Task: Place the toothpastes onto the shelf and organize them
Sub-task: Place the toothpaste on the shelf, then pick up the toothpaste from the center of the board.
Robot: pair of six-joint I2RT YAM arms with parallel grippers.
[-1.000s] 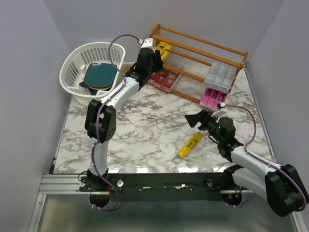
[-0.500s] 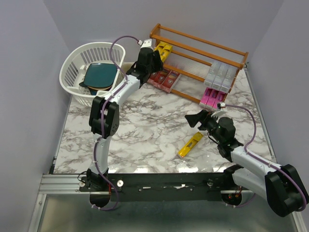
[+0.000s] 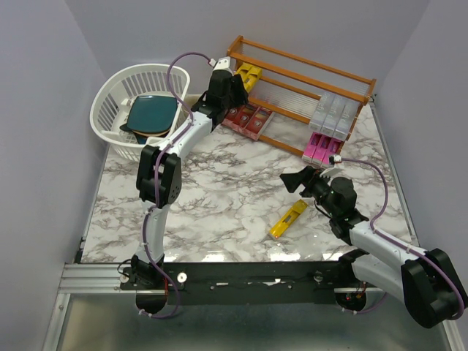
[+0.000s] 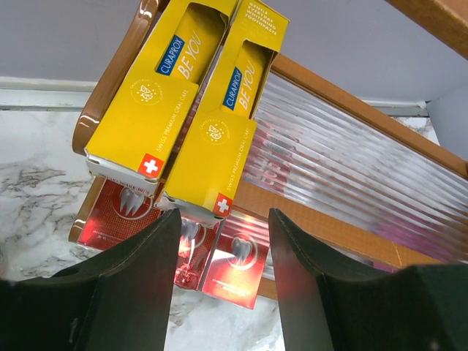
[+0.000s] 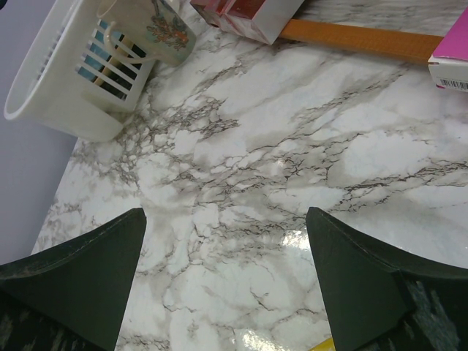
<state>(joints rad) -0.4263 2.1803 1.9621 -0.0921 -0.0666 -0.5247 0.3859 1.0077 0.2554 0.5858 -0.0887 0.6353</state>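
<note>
Yellow toothpastes (image 4: 208, 142) (two) on wooden shelf (image 4: 351, 104)

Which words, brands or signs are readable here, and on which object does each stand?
"CURAPROX BE YOU": left yellow carton and right yellow carton.
"SWISS PREMIUM ORAL CARE": the same two, by a white cross on red.
Small print at their upper ends: too blurred.
Red cartons: tooth picture, no readable words.
Pink carton: barcode label, too small.
</note>
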